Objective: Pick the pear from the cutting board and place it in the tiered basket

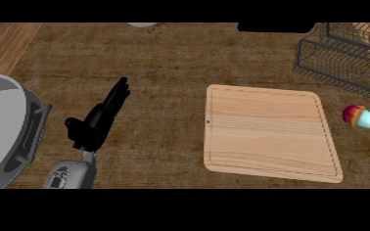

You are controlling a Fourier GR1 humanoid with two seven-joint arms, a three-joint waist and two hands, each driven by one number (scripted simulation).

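1. My left hand (92, 125) rests on the counter (159, 58), fingers straight, holding nothing.
2. The cutting board (269, 132) lies well right of it, bare counter between.
3. The tiered basket (336, 58) sits at the right edge.
4. No pear or writing shows.

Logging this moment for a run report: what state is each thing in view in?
left hand: open, fingers straight, holding nothing
cutting board: flat on the counter, nothing on it
tiered basket: upright at the far right, partly cut off
colourful object: on the counter right of the board, cut off
pear: not visible
right hand: not in view
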